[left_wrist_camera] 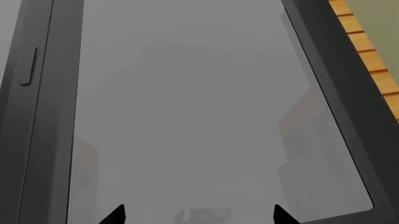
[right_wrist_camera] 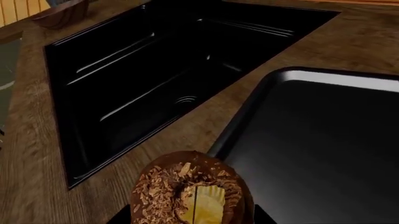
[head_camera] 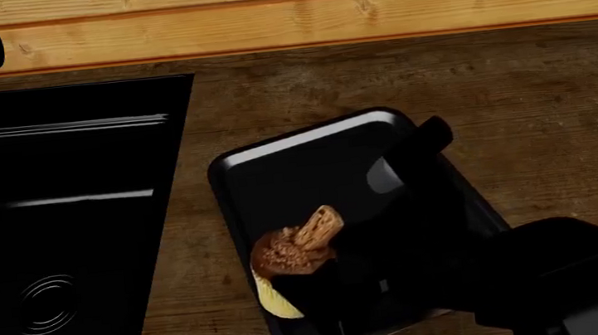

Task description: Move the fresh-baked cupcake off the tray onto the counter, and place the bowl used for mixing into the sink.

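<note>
**Cupcake at the tray's edge, bowl untouched**

The right gripper (right_wrist_camera: 187, 219) sits at the cupcake (head_camera: 292, 256), which leans over the near-left rim of the baking tray (head_camera: 311, 166). In the right wrist view the frosting and chocolate flake fill the space between the dark fingertips, so the jaws look narrowed around it; the head view hides the fingers behind the black arm, and I cannot say for sure that the grip is firm or that the cake is clear of the tray. Neither part of the task is finished as far as the pictures show: the cupcake is not yet on the wooden counter (head_camera: 401, 73), though bare worktop lies just beside it, between tray and sink (head_camera: 70, 208).

The wooden bowl (right_wrist_camera: 62, 14) stands on the counter beyond the far side of the sink, cut off by the frame edge. The basin holds nothing visible.

The left gripper (left_wrist_camera: 198, 217) points at a grey window pane (left_wrist_camera: 187, 102); only two fingertips show, spread wide and holding nothing.
</note>
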Robot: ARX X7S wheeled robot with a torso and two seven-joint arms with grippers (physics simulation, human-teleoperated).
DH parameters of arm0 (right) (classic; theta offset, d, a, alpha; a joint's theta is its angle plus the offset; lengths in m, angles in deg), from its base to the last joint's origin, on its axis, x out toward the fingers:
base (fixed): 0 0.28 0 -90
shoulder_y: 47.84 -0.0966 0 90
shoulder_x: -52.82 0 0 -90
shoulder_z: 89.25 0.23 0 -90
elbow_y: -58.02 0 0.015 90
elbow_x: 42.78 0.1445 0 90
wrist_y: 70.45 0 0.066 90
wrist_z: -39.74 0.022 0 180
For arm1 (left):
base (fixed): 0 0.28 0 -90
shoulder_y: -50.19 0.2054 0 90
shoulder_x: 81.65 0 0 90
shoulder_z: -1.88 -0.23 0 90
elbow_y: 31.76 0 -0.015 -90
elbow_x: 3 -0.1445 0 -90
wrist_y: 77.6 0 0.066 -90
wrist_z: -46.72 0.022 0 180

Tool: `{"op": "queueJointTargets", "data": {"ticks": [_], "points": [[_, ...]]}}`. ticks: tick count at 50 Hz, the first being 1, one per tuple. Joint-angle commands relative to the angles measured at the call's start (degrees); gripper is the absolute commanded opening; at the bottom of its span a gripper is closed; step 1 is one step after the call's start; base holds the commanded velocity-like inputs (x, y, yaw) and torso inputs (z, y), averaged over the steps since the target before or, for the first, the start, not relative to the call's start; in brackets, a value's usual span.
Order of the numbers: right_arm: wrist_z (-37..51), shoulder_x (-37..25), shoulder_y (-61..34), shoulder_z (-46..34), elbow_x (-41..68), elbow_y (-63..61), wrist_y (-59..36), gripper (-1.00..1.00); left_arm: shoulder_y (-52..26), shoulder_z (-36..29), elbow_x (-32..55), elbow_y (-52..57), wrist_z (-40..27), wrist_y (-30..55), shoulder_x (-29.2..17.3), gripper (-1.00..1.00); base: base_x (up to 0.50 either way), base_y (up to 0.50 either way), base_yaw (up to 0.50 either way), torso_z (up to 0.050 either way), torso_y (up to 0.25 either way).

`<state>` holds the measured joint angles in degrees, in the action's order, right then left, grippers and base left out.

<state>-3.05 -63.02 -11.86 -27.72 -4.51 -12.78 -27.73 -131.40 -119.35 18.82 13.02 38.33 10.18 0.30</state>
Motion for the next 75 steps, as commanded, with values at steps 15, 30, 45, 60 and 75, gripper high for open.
{"op": "queueJointTargets", "data": {"ticks": [15, 30, 45, 60, 75], "points": [[5.24, -5.48, 1.72, 3.66, 5.41, -16.08, -7.66, -1.0, -0.12, -0.36, 0.42, -0.1, 0.03, -0.13, 0.03, 1.0, 0.0, 0.0, 0.0, 0.0, 0.0], [12.05, -11.8, 2.32, 8.18, 8.55, -24.97, -14.75, -1.0, 0.01, -0.41, 1.08, 0.2, 0.35, 0.02, -0.04, 1.0, 0.0, 0.0, 0.0, 0.0, 0.0], [19.54, -16.47, 4.68, 15.26, 13.18, -30.16, -21.11, -1.0, 0.21, -0.58, 1.39, 0.55, 0.18, 0.18, -0.17, 1.0, 0.0, 0.0, 0.0, 0.0, 0.0], [24.37, -20.57, 6.63, 21.8, 18.28, -34.8, -26.12, -1.0, -0.21, -0.73, 1.71, 0.16, 0.34, 0.12, 0.01, 1.0, 0.0, 0.0, 0.0, 0.0, 0.0], [24.44, -20.97, 6.47, 21.38, 18.4, -34.59, -25.82, -1.0, -0.29, -0.96, 1.87, 0.05, 0.27, 0.06, -0.01, 1.0, 0.0, 0.0, 0.0, 0.0, 0.0]]}}
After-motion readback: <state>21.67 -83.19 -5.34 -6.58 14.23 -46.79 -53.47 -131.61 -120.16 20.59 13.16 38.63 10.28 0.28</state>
